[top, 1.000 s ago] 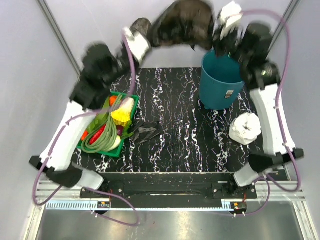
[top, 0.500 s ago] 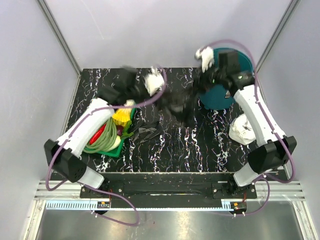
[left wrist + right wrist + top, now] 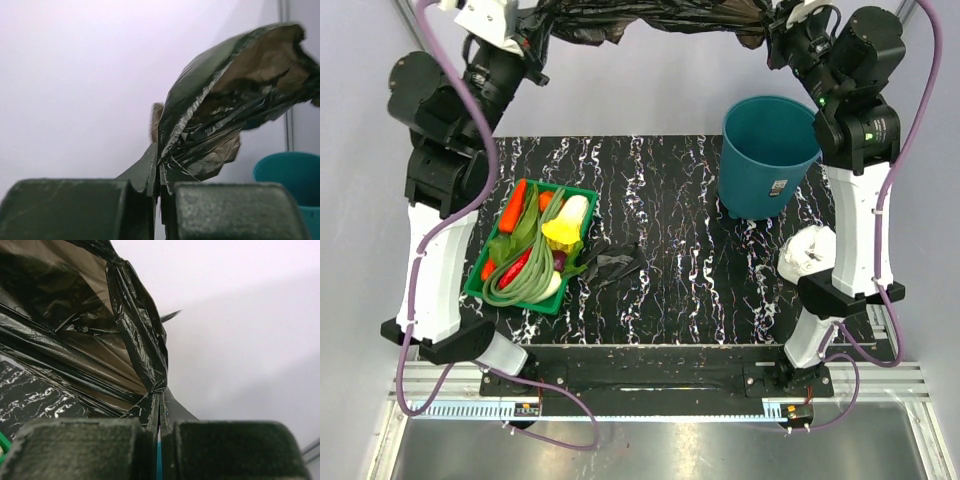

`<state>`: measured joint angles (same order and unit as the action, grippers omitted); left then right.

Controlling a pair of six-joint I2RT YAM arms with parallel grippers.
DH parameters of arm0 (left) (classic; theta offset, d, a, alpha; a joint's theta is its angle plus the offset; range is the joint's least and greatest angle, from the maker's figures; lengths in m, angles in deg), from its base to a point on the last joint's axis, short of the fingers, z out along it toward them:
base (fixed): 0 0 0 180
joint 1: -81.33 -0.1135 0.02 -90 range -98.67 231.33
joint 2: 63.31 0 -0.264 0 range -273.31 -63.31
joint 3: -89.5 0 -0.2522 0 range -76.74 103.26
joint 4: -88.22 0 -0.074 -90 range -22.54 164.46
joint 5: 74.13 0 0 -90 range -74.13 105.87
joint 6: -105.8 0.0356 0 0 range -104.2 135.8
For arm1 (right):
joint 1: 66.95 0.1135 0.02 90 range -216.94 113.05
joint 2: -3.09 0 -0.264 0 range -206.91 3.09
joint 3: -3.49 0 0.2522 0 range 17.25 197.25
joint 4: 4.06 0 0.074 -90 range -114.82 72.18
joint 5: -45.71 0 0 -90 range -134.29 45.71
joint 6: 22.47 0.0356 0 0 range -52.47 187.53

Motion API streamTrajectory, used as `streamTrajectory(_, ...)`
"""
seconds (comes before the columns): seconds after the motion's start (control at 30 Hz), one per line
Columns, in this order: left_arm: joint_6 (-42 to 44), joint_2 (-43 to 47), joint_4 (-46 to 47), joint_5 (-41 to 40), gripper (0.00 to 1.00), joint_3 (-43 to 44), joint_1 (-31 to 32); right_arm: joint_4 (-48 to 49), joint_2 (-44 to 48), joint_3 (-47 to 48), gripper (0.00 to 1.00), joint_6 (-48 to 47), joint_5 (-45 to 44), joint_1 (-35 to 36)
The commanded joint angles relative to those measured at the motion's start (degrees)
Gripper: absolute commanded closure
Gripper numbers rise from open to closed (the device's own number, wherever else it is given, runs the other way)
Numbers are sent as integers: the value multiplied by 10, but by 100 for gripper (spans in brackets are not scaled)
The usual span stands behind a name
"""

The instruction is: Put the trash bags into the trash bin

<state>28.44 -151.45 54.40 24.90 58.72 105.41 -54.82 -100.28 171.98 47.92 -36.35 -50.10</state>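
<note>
Table (image 3: 670,290): left hand (image 3: 159,197), right hand (image 3: 159,432) aloft, pinching bag (image 3: 660,12).

The left arm (image 3: 432,262) and right arm (image 3: 858,235) share glossy white plastic link shells joined by bulky black joint housings. A thin purple cable (image 3: 494,170) trails along each. The dark, matte, square-edged fingers (image 3: 65,207) look faintly scuffed. A small green dot (image 3: 819,103), perhaps an indicator light, marks the right arm.

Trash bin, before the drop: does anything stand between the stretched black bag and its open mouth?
Nothing visible does. The black bag hangs stretched between the left gripper and right gripper, both shut on it. The trash bin stands open, its mouth uncovered, near the bag's right end.
</note>
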Motion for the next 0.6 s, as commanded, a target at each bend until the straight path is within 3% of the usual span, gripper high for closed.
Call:
streamTrajectory(0.0, 24, -14, -1, -75, 95, -104, -7, 23, 13, -46, 100, -14, -72, -8)
streamTrajectory(0.1, -2, -7, 6, -48, 95, -153, -12, 45, 25, -73, 100, 12, -52, -13)
streamTrajectory(0.27, -81, -31, -18, 56, 93, -155, -11, 7, 5, -101, 100, 65, 40, -8)
streamTrajectory(0.4, -108, -55, -36, 66, 93, -131, -16, -63, -8, -176, 100, 21, 59, 9)
streamTrajectory(0.57, -145, -44, 7, 35, 95, -136, -38, -56, 26, -316, 100, -53, 17, 8)
